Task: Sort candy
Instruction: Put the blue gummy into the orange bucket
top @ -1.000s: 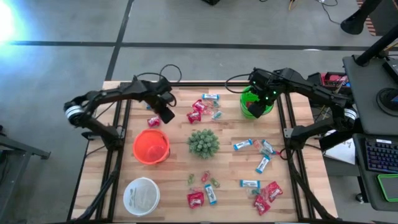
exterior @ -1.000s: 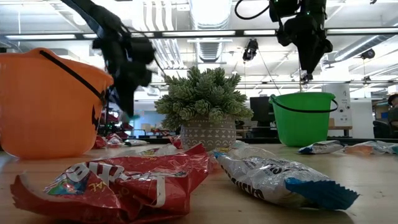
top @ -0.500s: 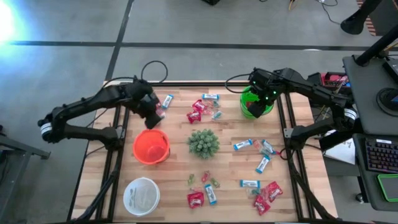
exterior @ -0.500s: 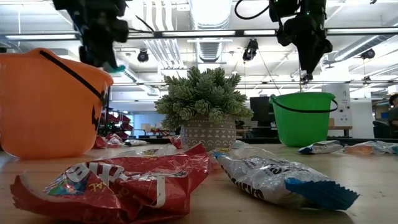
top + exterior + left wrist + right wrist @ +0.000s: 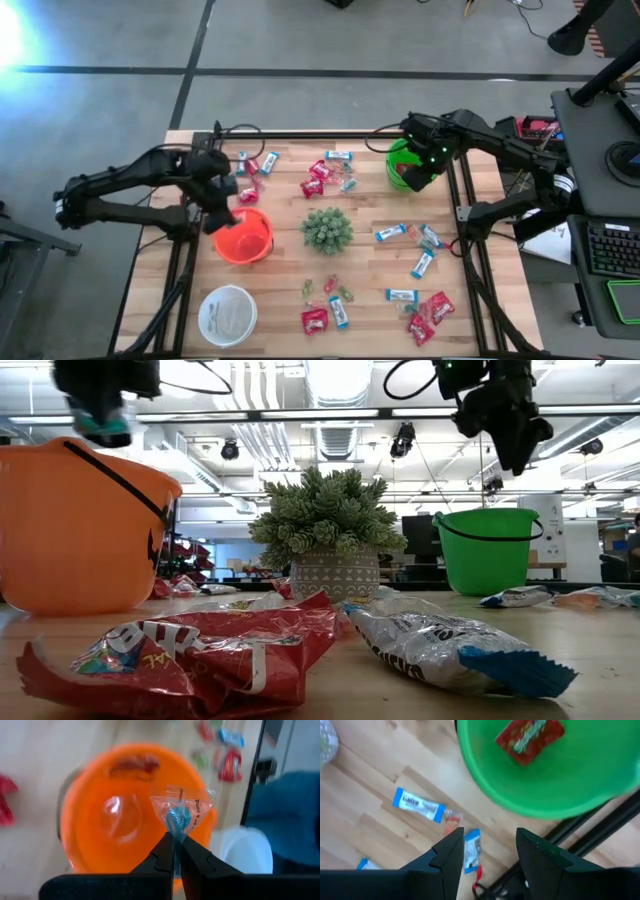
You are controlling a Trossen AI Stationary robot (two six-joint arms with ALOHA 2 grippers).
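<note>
The left gripper [image 5: 175,837] is pinching a clear-wrapped blue candy [image 5: 178,812] directly above the orange bucket [image 5: 95,795], so releasing only while centred over its opening is looking wisest.

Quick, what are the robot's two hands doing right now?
Left gripper: shut on a clear-wrapped blue candy, above the orange bowl.
Right gripper: open, empty, by the green bowl.

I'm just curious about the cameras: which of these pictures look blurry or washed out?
High view: glare whitens the upper left corner. Low view: left gripper is motion-smeared. Left wrist view: orange bowl is soft, the held candy sharper. Right wrist view: green bowl slightly blurred.
</note>
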